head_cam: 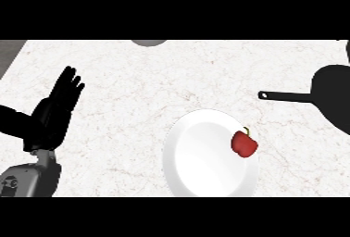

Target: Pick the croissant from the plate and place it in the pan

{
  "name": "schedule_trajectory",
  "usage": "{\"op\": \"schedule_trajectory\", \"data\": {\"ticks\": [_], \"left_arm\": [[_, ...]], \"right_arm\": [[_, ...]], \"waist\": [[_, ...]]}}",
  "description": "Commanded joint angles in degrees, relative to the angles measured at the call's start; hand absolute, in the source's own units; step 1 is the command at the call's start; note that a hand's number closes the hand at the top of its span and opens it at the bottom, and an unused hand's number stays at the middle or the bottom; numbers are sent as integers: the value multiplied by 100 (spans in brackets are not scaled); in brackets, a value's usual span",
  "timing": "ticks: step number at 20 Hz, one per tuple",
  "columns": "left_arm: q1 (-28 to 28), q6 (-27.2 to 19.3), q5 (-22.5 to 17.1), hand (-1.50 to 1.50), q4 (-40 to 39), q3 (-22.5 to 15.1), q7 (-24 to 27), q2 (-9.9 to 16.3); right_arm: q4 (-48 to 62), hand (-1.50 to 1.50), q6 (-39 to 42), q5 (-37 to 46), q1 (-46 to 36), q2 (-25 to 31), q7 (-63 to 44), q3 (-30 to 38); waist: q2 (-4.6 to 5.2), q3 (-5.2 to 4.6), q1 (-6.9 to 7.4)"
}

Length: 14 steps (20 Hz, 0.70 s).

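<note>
A white plate (198, 162) lies on the counter, right of centre and near the front. On its right edge rests a small red object with a short stem (244, 142), looking like a red pepper or apple; no croissant shows. A black pan (336, 97) sits at the right edge, its handle (284, 96) pointing left toward the counter's middle. My left hand (56, 109) rests at the left, fingers straight and pointing up, open and holding nothing, well apart from the plate. My right hand is out of view.
The white marbled counter (137, 74) spreads between hand, plate and pan. A grey rounded object (149, 42) peeks in at the top edge. A darker strip runs along the far left corner.
</note>
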<state>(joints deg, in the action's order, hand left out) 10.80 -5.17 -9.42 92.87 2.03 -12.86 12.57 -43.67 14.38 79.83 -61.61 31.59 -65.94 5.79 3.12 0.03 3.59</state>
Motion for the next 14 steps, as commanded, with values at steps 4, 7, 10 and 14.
{"op": "schedule_trajectory", "data": {"ticks": [4, 7, 10, 14], "left_arm": [[198, 66, 10, 0, -111, -136, -69, -58], [160, -34, 75, 0, -84, -175, 18, -161], [271, -75, 121, 0, -81, -203, -146, -137], [168, -116, 138, 0, -184, -177, -115, -176]], "right_arm": [[726, 150, -831, 731, -365, 436, -1796, 637], [909, 150, -1149, 992, -272, 431, -1921, 898], [1039, 150, -1429, 1256, -250, 471, -1926, 1114], [1032, 150, -2025, 1518, 112, 465, -1929, 1408]], "waist": [[41, 4, 233], [-44, 8, 171], [-79, 13, 121], [-132, 16, -5]]}}
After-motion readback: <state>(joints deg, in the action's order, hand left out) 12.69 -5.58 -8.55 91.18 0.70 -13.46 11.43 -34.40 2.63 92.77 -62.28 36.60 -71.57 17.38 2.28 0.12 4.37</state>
